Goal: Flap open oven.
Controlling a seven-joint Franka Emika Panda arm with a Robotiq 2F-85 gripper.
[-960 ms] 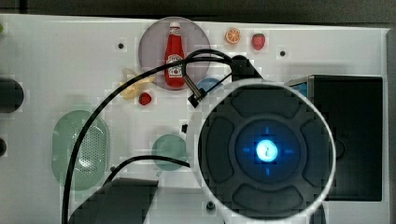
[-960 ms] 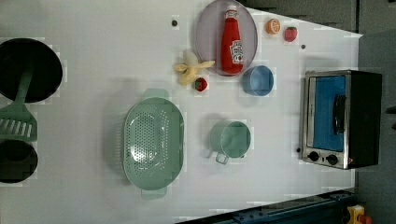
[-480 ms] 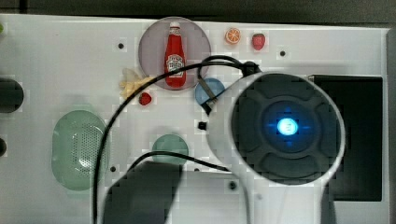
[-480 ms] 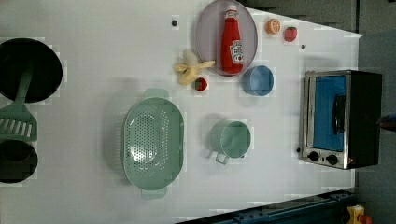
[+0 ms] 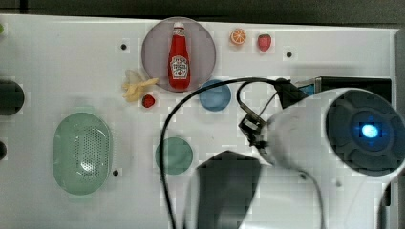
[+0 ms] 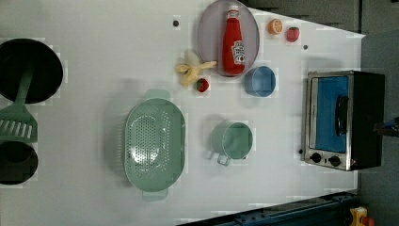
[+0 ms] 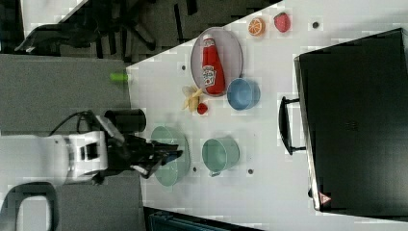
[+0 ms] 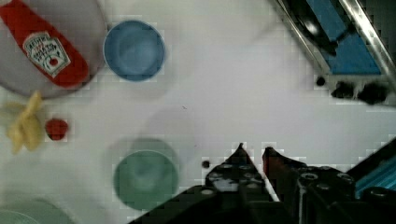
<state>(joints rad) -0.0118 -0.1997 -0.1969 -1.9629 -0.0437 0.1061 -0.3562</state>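
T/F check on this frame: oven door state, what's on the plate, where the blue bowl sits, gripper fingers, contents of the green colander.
1. The boxy silver toaster oven has its blue-tinted door flapped open. False: the door is closed, with the dark bar handle flat against it.
2. The red ketchup bottle lies on the round grey plate. True.
3. The small blue bowl sits between the plate and the oven in the left view. True.
4. The gripper is clamped on the oven handle. False: its fingertips are close together, holding nothing, above the white table.
5. The pale green colander holds the strawberry. False: it is empty.
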